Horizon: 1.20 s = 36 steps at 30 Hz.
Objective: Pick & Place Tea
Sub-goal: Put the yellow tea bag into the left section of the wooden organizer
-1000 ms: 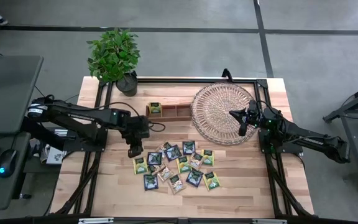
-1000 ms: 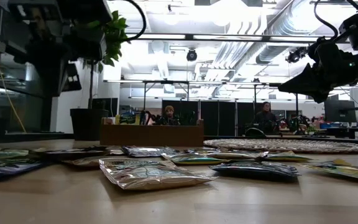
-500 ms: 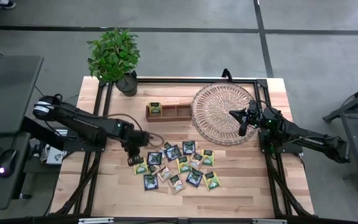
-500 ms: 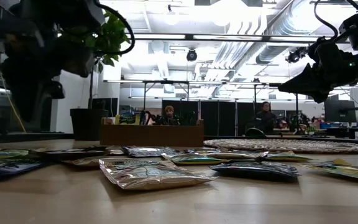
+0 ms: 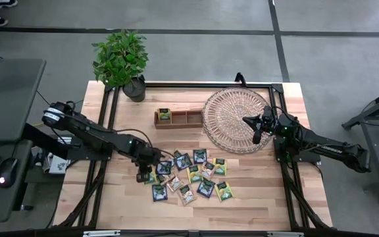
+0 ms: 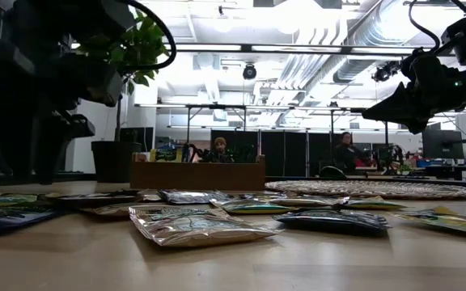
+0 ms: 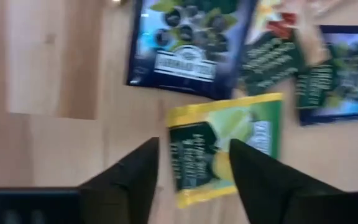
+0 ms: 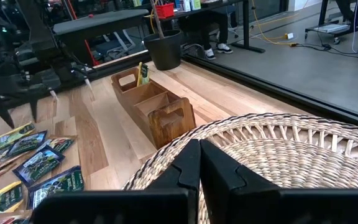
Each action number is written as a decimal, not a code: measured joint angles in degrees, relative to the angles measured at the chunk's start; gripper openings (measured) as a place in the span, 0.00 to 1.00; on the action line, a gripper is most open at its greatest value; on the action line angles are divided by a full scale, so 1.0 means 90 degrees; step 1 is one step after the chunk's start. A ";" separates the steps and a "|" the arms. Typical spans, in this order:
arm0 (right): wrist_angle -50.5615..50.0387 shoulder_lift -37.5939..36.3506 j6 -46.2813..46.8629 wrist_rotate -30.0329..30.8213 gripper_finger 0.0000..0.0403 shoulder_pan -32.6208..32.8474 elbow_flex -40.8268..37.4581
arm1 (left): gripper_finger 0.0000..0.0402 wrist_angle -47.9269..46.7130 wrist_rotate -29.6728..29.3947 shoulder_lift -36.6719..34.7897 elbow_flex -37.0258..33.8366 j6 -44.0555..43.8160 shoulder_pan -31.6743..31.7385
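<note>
Left gripper: the left gripper hangs low over the left edge of the sachet pile, fingers spread apart and empty; in its wrist view the two fingers straddle a yellow-green sachet lying flat on the wood.
Plant: one potted plant stands at the table's far left corner, well away from the work.
Wooden box: one narrow three-compartment box sits between plant and tray; its left compartment already holds one yellow-green sachet, the other two look bare.
Tea sachets: the loose sachets lie scattered on the table in front of the box, some overlapping. I count roughly fourteen there: about four yellow-green, about five dark, and four or so beige, though the overlaps make this uncertain.
Handling: judged from their look, the sachets are light, thin, floppy and slick-surfaced. Lying flat, they offer little to pinch, so a grip across one free edge, pressing down to the wood, seems best; neighbours may slide or lift along.
Wicker tray: one round woven tray lies right of the box, nothing in it.
Right gripper: the right gripper hovers over the tray's right side, fingers pressed together, holding nothing.
</note>
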 joint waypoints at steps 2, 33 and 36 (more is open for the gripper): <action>0.0000 0.0000 0.0000 0.0000 0.02 -0.0001 0.0000 | 0.56 -0.0001 -0.0255 0.0079 0.0002 -0.0142 -0.0066; 0.0000 0.0000 0.0000 0.0002 0.02 -0.0002 -0.0001 | 0.01 -0.0359 -0.1031 0.1101 0.0214 -0.0557 -0.0285; 0.0000 0.0000 0.0002 0.0002 0.02 -0.0001 0.0001 | 0.00 -0.1194 -0.1168 0.1128 0.0474 -0.0380 -0.0285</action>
